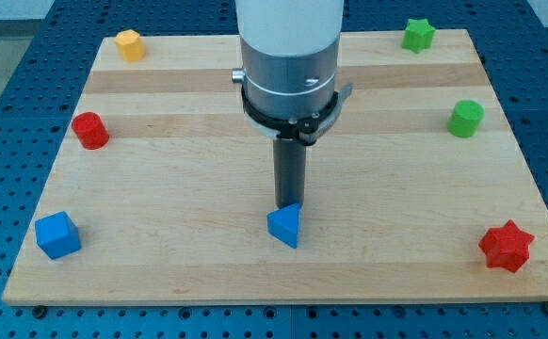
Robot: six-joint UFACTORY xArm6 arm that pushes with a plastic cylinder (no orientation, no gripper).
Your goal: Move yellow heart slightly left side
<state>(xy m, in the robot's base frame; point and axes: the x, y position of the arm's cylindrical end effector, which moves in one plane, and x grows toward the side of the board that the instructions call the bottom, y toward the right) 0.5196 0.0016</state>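
The yellow heart (128, 44) is hidden behind the arm near the top middle of the wooden board (161, 198). My tip (287, 204) is at the lower middle of the board, far in front of the yellow heart. It stands right behind the top edge of a blue triangular block (285, 227) and seems to touch it. The arm's grey and white body hangs over the board's top middle.
A red cylinder (90, 130) sits at the left edge and a blue cube (57, 235) at the bottom left. A green star (418, 34) is at the top right, a green cylinder (465, 119) at the right, and a red star (506, 247) at the bottom right.
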